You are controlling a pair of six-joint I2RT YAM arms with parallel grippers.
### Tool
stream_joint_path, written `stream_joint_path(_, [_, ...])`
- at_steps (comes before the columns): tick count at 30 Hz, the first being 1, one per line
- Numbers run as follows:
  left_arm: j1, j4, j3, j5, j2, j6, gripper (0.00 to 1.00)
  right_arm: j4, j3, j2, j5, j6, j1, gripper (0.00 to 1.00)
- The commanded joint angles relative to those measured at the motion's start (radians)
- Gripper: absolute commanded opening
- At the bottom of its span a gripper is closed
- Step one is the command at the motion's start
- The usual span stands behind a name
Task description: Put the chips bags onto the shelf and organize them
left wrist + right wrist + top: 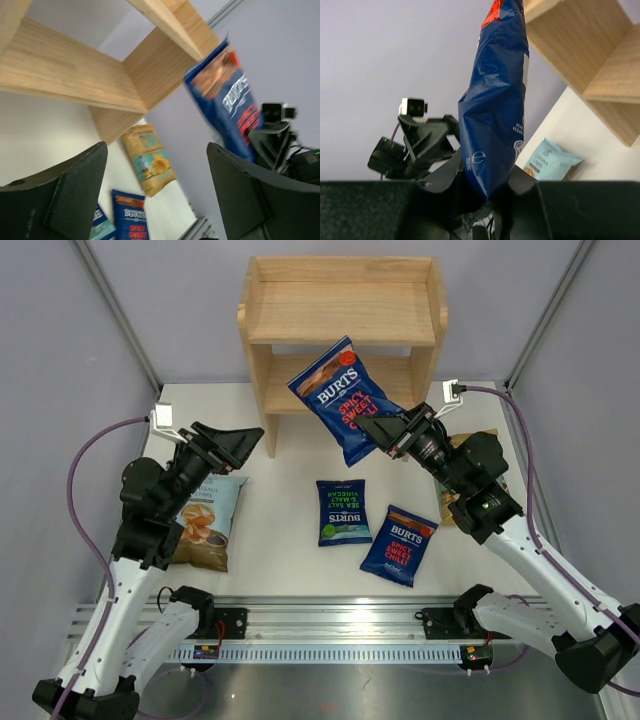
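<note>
White desk (290, 540), wooden shelf (340, 310) at its far edge.
Right end effector (370, 430) clamps the red-label Burts bag (335, 390) upright before the upper tier, likely to slide in; left end effector (250, 443) spread, empty.

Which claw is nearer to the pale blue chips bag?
Left. The left claw hovers just beyond the pale blue bag; the right claw is across the table, holding a Burts bag.

5 chips bags were counted: 3 dark-blue Burts, namely the raised red-label bag (345, 400), the flat red-label bag (399, 545) and the green-label bag (343, 512); 1 pale blue-tan bag (208, 520); 1 yellow bag (149, 159); there was 1 wooden shelf (340, 310) with 2 tiers; 2 arms were present, the left arm (150, 530) and the right arm (500, 510), each ending in 2 fingers (65, 200).
</note>
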State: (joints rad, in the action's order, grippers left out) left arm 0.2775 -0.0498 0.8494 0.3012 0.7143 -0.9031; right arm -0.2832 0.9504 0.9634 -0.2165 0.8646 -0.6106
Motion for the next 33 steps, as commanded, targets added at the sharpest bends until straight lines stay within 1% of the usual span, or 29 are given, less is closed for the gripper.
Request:
stream_joint_path(1, [-0.003, 0.192, 0.079, -0.024, -0.006, 0.151, 0.86, -0.011, 0.117, 0.046, 0.06, 0.017, 0.028, 0.12])
stream_joint_path(4, [-0.003, 0.321, 0.1, -0.063, -0.045, 0.219, 0.89, 0.021, 0.201, 0.106, 0.098, 0.049, 0.052, 0.12])
stream_joint_path(6, [-0.001, 0.384, 0.117, -0.1, -0.082, 0.283, 0.96, 0.029, 0.272, 0.171, 0.118, 0.085, 0.072, 0.11])
stream_joint_path(7, [-0.003, 0.457, 0.143, -0.114, -0.091, 0.306, 0.99, 0.032, 0.318, 0.196, 0.132, 0.093, 0.075, 0.11])
stream_joint_path(9, [-0.003, 0.528, 0.174, -0.151, -0.114, 0.384, 0.99, 0.036, 0.369, 0.27, 0.178, 0.108, 0.075, 0.11])
stream_joint_path(10, [-0.003, 0.597, 0.204, -0.166, -0.119, 0.407, 0.99, 0.029, 0.392, 0.294, 0.189, 0.114, 0.075, 0.1])
stream_joint_path(11, [-0.003, 0.626, 0.217, -0.177, -0.127, 0.452, 0.99, 0.023, 0.431, 0.342, 0.21, 0.12, 0.075, 0.09])
stream_joint_path(14, [-0.003, 0.711, 0.243, -0.217, -0.163, 0.518, 0.99, 0.019, 0.504, 0.423, 0.294, 0.146, 0.075, 0.08])
stream_joint_path(18, [-0.001, 0.754, 0.221, -0.278, -0.21, 0.579, 0.99, 0.013, 0.588, 0.529, 0.359, 0.186, 0.074, 0.07])
stream_joint_path(19, [-0.003, 0.766, 0.215, -0.292, -0.223, 0.589, 0.99, 0.019, 0.631, 0.549, 0.373, 0.198, 0.071, 0.07])
stream_joint_path(20, [-0.003, 0.771, 0.205, -0.297, -0.228, 0.602, 0.99, 0.025, 0.651, 0.587, 0.408, 0.197, 0.065, 0.06])
stream_joint_path(21, [-0.001, 0.772, 0.185, -0.338, -0.237, 0.607, 0.99, 0.039, 0.672, 0.606, 0.428, 0.186, 0.057, 0.06])
stream_joint_path(23, [-0.001, 0.769, 0.156, -0.353, -0.259, 0.609, 0.99, 0.047, 0.729, 0.649, 0.48, 0.169, 0.032, 0.07])
stream_joint_path(25, [-0.001, 0.754, 0.116, -0.355, -0.271, 0.609, 0.99, 0.056, 0.764, 0.667, 0.531, 0.148, 0.017, 0.07])
stream_joint_path(29, [0.0, 0.742, 0.067, -0.353, -0.277, 0.606, 0.99, 0.108, 0.803, 0.693, 0.571, 0.162, 0.029, 0.08])
stream_joint_path(33, [0.015, 0.725, 0.031, -0.353, -0.273, 0.607, 0.99, 0.171, 0.817, 0.684, 0.56, 0.206, 0.072, 0.09])
